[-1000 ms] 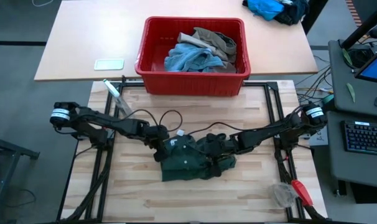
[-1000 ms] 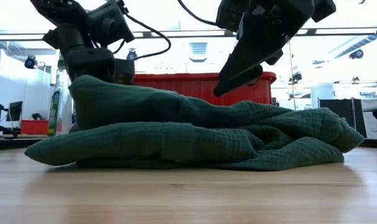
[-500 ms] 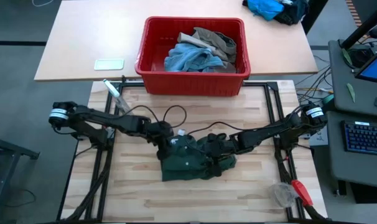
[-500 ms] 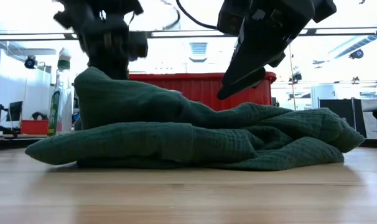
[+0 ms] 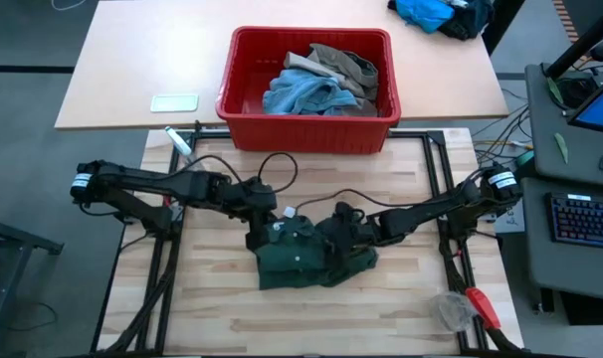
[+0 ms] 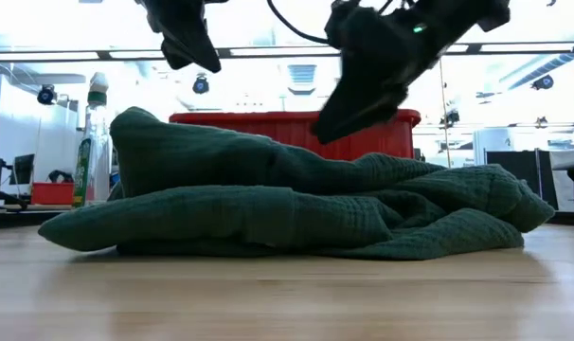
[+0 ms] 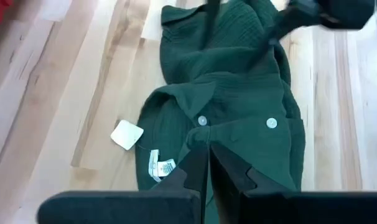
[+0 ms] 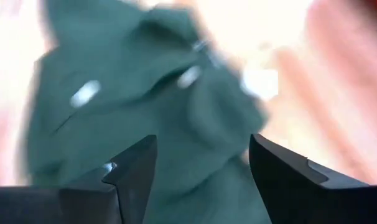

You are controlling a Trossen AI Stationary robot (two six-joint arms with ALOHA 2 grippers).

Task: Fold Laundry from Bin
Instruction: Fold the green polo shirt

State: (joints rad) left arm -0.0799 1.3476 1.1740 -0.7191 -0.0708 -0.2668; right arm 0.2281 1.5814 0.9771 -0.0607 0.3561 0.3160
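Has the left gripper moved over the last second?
Yes. The left gripper has lifted off the green shirt, now shut and clear above it in the low view, judged against the red bin.

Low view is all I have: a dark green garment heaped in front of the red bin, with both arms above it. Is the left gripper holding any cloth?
Observer: No. The left gripper is shut on nothing, poised above the dark green shirt.
Operator: And the right gripper?
Observer: The right gripper is open over the shirt, gripping nothing.
Operator: What's inside the bin?
Observer: The red bin holds a light blue denim piece and a khaki piece.
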